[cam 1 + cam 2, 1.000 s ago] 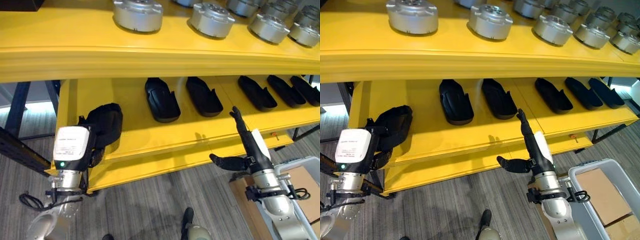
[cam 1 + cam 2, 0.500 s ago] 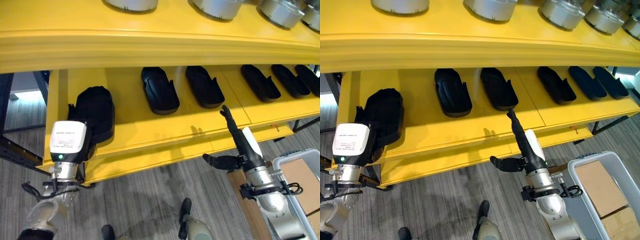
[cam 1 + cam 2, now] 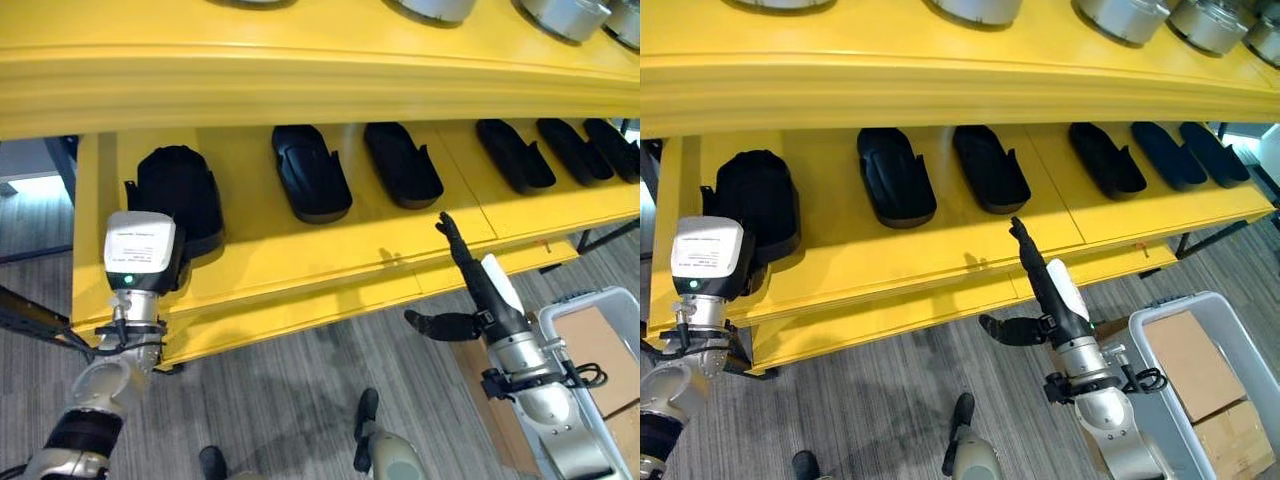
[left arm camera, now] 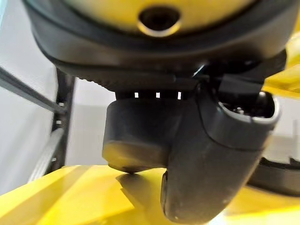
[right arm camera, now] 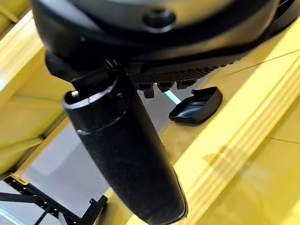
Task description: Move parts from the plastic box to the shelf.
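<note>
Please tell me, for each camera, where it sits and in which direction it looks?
Left eye, right eye: on the head, looking down at the yellow shelf, black parts; both arms, open right hand shared.
Left wrist: on the left arm, along the left hand at a black part.
Right wrist: along the right hand, seeing shelf and one black part.

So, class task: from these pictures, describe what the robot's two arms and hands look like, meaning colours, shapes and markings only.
Both arms are silver-grey metal tubes with dark ribbed collars near the wrist. The right hand is dark, with long slim fingers, a stubby black thumb and a white cover along its back. The left hand carries a boxy white-topped dark block with a small green light. Close up, each thumb is a smooth rounded black cylinder.
</note>
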`<state>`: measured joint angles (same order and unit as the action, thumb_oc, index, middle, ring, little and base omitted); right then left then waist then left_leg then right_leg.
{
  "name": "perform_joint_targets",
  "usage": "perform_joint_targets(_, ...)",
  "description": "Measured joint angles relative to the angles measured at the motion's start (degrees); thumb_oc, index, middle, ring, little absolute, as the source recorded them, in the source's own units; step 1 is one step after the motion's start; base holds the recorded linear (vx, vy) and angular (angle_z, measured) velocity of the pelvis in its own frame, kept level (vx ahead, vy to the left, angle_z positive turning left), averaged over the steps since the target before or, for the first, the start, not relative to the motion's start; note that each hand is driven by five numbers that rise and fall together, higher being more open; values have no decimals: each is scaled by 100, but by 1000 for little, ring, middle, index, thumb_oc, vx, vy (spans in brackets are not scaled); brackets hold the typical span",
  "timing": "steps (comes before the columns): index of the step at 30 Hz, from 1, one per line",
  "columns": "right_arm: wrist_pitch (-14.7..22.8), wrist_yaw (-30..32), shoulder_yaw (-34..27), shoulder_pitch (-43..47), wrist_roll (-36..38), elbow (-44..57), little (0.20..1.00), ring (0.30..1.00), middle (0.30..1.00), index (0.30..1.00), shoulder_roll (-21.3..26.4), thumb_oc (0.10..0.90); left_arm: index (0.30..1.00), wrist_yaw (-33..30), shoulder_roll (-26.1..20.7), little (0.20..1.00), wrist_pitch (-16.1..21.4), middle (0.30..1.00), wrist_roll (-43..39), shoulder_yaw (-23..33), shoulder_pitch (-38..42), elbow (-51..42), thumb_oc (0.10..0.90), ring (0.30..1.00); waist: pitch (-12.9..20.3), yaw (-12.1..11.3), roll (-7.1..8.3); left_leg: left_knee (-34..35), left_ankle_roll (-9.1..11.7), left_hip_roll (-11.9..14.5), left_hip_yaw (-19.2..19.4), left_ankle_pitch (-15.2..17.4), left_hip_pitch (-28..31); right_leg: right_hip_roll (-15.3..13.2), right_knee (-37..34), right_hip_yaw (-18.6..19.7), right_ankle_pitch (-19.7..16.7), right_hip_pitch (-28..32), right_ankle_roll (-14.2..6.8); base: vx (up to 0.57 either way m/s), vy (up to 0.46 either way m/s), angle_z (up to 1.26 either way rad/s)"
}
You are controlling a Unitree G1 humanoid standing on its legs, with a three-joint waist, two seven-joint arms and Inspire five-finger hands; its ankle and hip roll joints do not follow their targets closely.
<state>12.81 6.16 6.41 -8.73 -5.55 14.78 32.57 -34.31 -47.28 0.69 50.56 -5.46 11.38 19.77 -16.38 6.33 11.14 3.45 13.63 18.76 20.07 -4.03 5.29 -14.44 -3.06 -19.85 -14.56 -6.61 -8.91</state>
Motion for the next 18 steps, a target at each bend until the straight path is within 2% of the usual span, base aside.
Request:
perform_joint_targets(15,19,-39,1,1,1,0,1000,1000,1000,1000,98,900,300,-4,-227,300,-71,300,3,-367,477,597,400,300,-141,16,7,4,5,4,76,3,44,21,-34,64,-18,-9,19,-2,2,-2)
perform_joint_targets(17,27,-39,1,17,1,5,1000,1000,1000,1000,100,900,300,232,-292,300,-63,300,-17,-521,551,891,400,300,-160,50,17,3,6,4,82,3,42,23,-39,67,-21,-14,22,0,0,0)
perform_joint_targets(18,42,-36,-14,-8,1,7,1000,1000,1000,1000,125,900,300,152,-321,300,-58,300,-55,-526,554,870,400,300,-176,55,23,3,7,6,78,3,28,24,-43,62,-26,-18,25,0,0,0)
